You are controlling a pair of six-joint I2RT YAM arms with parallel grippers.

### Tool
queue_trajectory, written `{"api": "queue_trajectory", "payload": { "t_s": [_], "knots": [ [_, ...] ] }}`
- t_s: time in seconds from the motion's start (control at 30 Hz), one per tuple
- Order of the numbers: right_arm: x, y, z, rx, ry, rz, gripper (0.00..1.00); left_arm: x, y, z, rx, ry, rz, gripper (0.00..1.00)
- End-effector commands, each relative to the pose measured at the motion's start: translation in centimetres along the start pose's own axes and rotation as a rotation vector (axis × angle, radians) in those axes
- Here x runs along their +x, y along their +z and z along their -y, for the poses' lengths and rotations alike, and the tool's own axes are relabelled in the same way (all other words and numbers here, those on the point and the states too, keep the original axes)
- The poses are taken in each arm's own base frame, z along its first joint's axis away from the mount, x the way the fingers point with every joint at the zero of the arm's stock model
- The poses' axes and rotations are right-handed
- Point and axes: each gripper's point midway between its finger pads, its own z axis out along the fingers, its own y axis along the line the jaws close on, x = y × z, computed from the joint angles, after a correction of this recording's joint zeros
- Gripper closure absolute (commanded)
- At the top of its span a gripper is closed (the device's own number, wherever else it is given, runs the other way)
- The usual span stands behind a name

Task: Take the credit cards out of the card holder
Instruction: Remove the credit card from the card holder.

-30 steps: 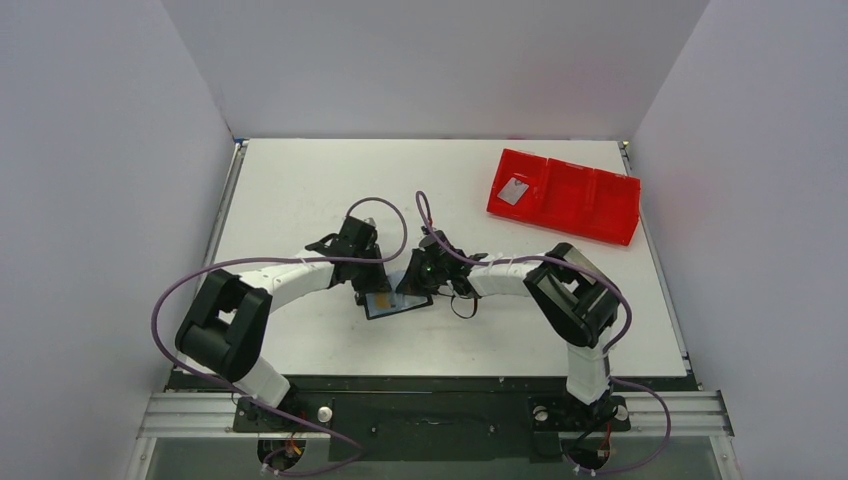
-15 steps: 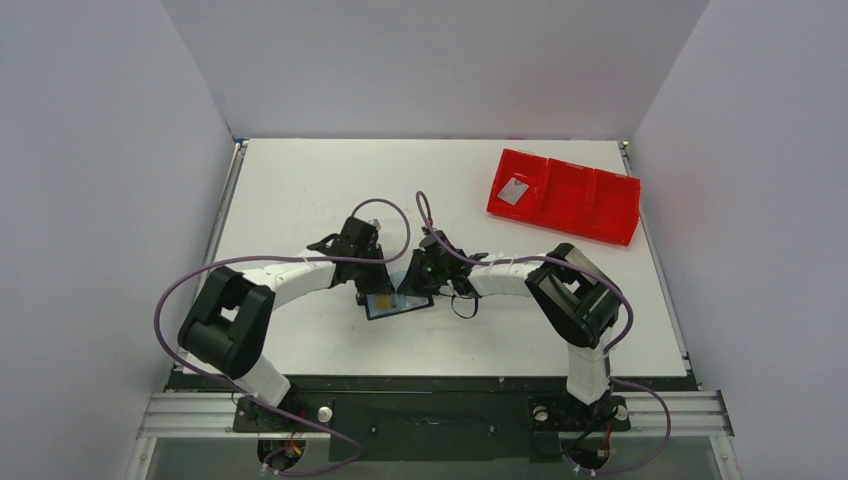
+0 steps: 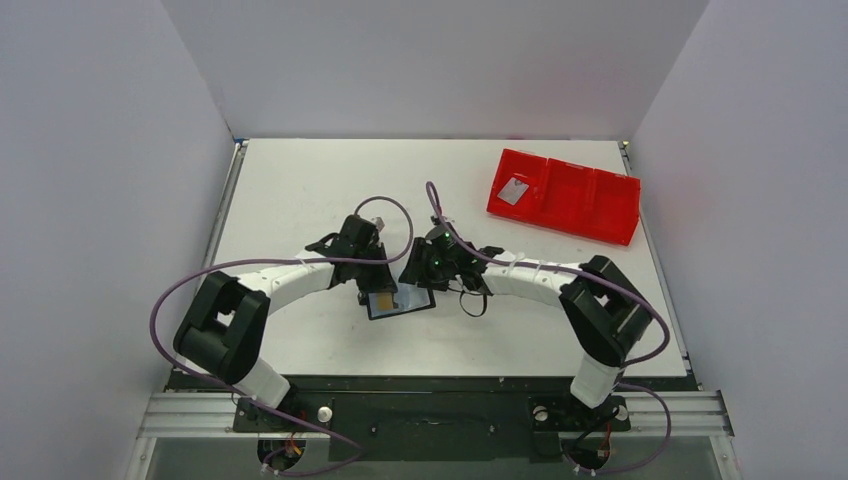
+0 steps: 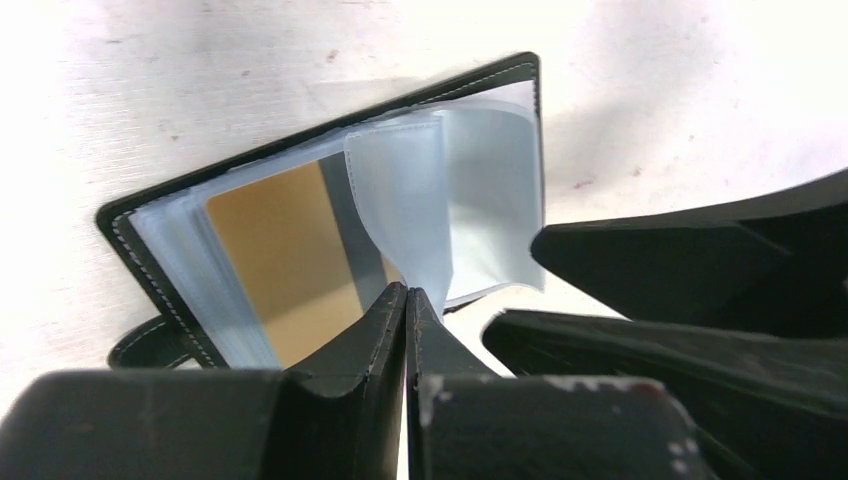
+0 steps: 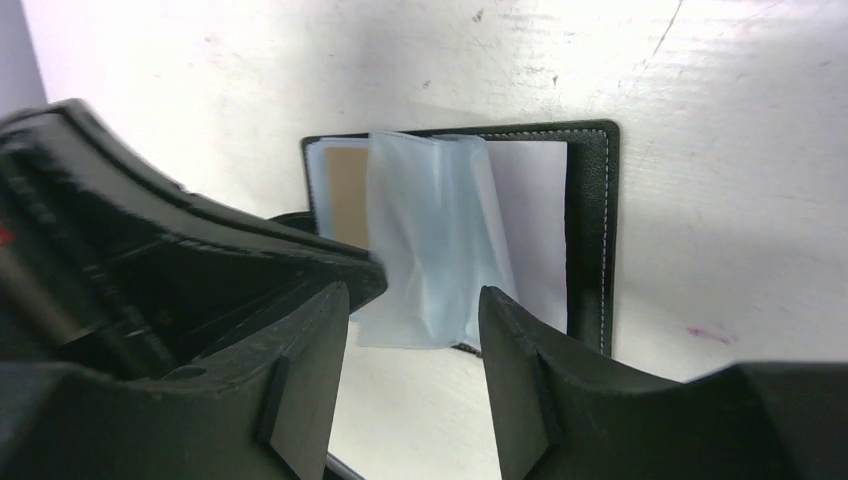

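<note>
The card holder (image 3: 400, 301) lies open on the table between the two arms, with clear plastic sleeves fanned up from it. A gold card (image 4: 280, 250) sits in a sleeve on its left half and also shows in the right wrist view (image 5: 347, 195). My left gripper (image 4: 405, 292) is shut, with its tips at the lower edge of a raised clear sleeve (image 4: 400, 190). I cannot tell whether the sleeve is pinched. My right gripper (image 5: 415, 290) is open just in front of the raised sleeve (image 5: 440, 240) and holds nothing. A silver-grey card (image 3: 514, 191) lies in the red tray. No black card shows.
The red three-compartment tray (image 3: 590, 200) stands at the back right of the table. The two grippers (image 3: 368, 288) (image 3: 415, 280) are close together over the holder. White walls enclose the table on three sides.
My right arm's elbow has swung out to the right and its gripper has shifted slightly. The holder has moved a little to the right. The left arm has hardly moved.
</note>
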Motion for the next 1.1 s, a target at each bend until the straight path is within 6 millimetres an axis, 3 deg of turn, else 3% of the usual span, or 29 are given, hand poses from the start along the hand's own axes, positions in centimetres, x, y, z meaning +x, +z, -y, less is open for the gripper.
{"api": "queue_trajectory", "payload": {
  "t_s": [0.0,0.2,0.4,0.63,0.93,1.07],
  "knots": [
    [-3.1,-3.5,-1.1,0.022,-0.028,0.130,0.51,-1.1,-1.7,4.1,0.123,0.099,0.027,1.00],
    [-4.6,-6.0,0.4,0.098,-0.024,0.232,0.50,-0.9,-0.6,6.2,0.157,0.125,0.003,1.00],
    [-4.5,-7.2,2.0,0.147,-0.030,0.253,0.49,-0.2,1.5,7.0,0.154,0.133,-0.039,1.00],
    [-4.2,-7.8,2.9,0.164,-0.025,0.263,0.49,0.5,2.9,6.7,0.147,0.129,-0.069,0.80],
    [-4.5,-7.9,2.4,0.161,-0.044,0.257,0.49,-1.1,0.0,8.4,0.182,0.145,0.009,0.52],
    [-4.9,-8.2,1.8,0.152,-0.052,0.260,0.49,-1.4,-0.8,8.2,0.172,0.140,0.019,0.49]
  ]
}}
